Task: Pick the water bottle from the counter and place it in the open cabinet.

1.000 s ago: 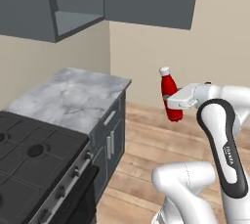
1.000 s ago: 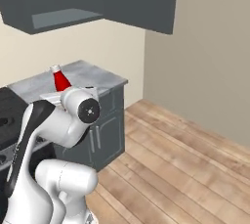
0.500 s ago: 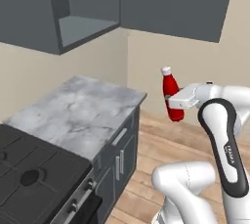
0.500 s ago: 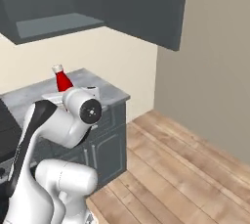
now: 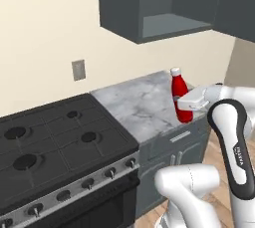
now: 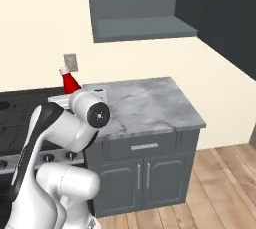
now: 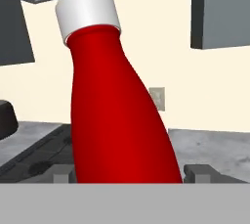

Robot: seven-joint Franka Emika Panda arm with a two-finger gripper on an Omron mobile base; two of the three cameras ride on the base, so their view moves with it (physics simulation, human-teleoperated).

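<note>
Water bottle [image 5: 181,99] stands upright in the claw [image 5: 185,104], which grips its lower body.

We see the water bottle [image 7: 117,120] as smooth, glossy red, metal or hard plastic we cannot tell, with a matt white cap [image 7: 88,10]. The small countertop [image 5: 144,105] beside the stove [image 5: 55,142] looks like polished grey-white veined marble, the stove top matt black with a brushed metallic front strip, and the open cabinet [image 6: 145,8] wears flat, matt grey-blue panels. The floor [image 6: 220,188] reads as light wooden planks and the wall [image 5: 45,33] as plain matt cream
</note>
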